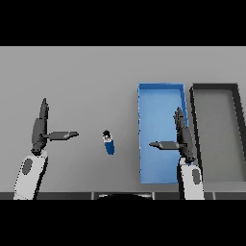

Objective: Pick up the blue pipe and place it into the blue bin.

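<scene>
A short blue pipe (109, 142) with a dark end lies on the grey table, between my two hands. The blue bin (153, 103) stands to its right, long side running away from me. My left hand (40, 129) is open at the left of the pipe, fingers straight, thumb pointing toward it, a clear gap away. Over the blue bin's right part hovers my right hand (183, 136), open too, with its thumb pointing left and nothing in it.
A dark grey bin (239, 125) stands right beside the blue bin, at the table's right side. The grey table (72, 77) stretches to the left and behind.
</scene>
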`<control>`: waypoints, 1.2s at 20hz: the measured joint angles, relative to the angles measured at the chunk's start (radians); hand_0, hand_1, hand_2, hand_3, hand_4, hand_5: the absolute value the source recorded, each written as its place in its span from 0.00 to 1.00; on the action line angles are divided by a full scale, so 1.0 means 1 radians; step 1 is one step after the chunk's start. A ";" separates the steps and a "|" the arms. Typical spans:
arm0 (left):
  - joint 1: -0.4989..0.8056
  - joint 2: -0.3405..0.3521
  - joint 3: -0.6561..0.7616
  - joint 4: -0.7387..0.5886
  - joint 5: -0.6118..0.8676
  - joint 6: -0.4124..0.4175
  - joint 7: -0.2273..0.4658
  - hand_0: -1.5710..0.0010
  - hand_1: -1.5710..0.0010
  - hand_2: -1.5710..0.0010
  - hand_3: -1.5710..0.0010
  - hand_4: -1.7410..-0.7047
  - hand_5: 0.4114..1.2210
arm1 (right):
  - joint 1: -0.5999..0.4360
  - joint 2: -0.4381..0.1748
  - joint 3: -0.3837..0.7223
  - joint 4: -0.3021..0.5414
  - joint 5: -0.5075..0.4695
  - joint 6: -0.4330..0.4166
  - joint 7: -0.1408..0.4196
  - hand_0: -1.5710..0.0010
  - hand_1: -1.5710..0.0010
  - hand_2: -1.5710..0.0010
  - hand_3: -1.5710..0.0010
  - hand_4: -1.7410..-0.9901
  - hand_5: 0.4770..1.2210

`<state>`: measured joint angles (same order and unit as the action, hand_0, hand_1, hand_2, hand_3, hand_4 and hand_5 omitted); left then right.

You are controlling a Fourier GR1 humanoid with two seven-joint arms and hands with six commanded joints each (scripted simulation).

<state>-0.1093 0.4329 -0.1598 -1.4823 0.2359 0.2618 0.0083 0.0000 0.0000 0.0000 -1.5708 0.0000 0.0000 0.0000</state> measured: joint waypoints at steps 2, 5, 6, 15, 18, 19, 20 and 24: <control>0.000 -0.004 -0.004 -0.003 -0.003 0.004 -0.006 1.00 1.00 1.00 1.00 0.54 0.24 | 0.001 -0.005 -0.004 0.000 -0.004 0.002 0.000 1.00 1.00 1.00 1.00 0.65 0.16; -0.001 -0.012 -0.013 -0.009 -0.012 0.013 -0.002 1.00 1.00 1.00 1.00 0.54 0.24 | 0.002 -0.015 -0.012 0.001 -0.013 0.010 -0.001 1.00 1.00 1.00 1.00 0.65 0.16; 0.005 -0.015 -0.016 -0.015 -0.012 0.014 -0.003 1.00 1.00 1.00 1.00 0.54 0.24 | 0.004 -0.020 -0.017 0.007 -0.018 0.017 -0.011 1.00 1.00 1.00 1.00 0.65 0.16; 0.067 0.179 -0.074 -0.033 0.034 -0.357 -0.144 1.00 1.00 1.00 1.00 0.56 0.23 | 0.109 -0.154 0.083 -0.101 0.149 0.070 -0.042 1.00 1.00 1.00 1.00 0.68 0.16; 0.089 0.198 -0.142 -0.084 0.027 -0.446 -0.120 1.00 1.00 1.00 1.00 0.53 0.20 | 0.111 -0.162 0.086 -0.109 0.145 0.082 -0.071 1.00 1.00 1.00 1.00 0.68 0.17; 0.113 0.209 -0.156 -0.115 0.029 -0.464 -0.122 1.00 1.00 1.00 1.00 0.54 0.18 | 0.105 -0.169 0.079 -0.101 0.138 0.087 -0.065 1.00 1.00 1.00 1.00 0.68 0.18; 0.107 0.210 -0.171 -0.120 0.026 -0.477 -0.098 1.00 1.00 1.00 1.00 0.54 0.16 | 0.110 -0.169 0.083 -0.104 0.135 0.096 -0.079 1.00 1.00 1.00 1.00 0.66 0.19; 0.092 0.190 -0.239 -0.179 0.009 -0.507 -0.054 1.00 1.00 1.00 1.00 0.52 0.12 | 0.105 -0.168 0.083 -0.118 0.122 0.103 -0.078 1.00 1.00 1.00 1.00 0.61 0.22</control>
<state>-0.0170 0.6230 -0.3987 -1.6614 0.2449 -0.2454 -0.0457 0.1047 -0.1679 0.0830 -1.6890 0.1224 0.1031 -0.0784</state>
